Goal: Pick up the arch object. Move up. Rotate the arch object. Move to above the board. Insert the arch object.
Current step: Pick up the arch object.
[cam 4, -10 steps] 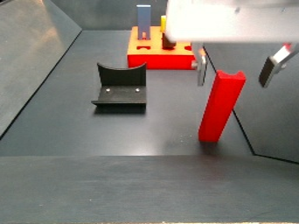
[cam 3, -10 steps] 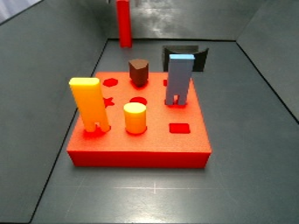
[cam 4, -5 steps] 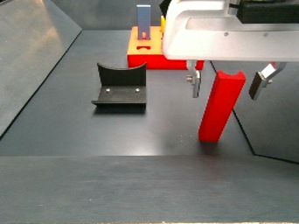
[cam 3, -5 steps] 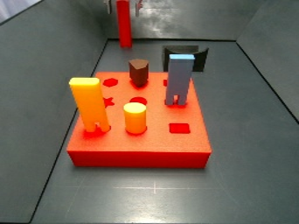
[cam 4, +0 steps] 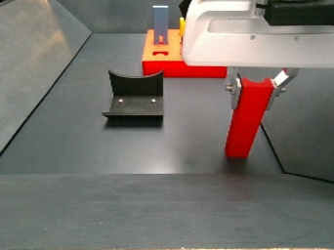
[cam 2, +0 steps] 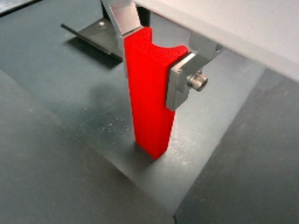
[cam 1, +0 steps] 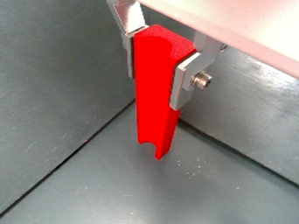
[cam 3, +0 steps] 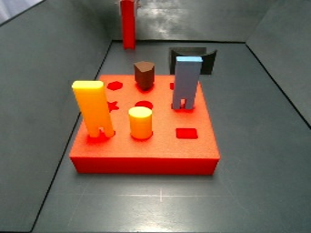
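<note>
On the dark floor [cam 4: 117, 146] rest the board [cam 3: 145, 155], fixture [cam 4: 133, 96] and arch object [cam 4: 248, 117], end effector [cam 4: 256, 86] around its top.

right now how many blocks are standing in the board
4: orange block front left, yellow cylinder beside it, brown block behind, blue-grey block right. The end effector grips the red bar elsewhere.

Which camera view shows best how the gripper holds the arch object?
A wrist view: the gripper fingers clamp the arch object near its top. A side view shows this from farther away; another shows the bar only in the distance.

Even soft light; perhaps slightly blurred
</note>
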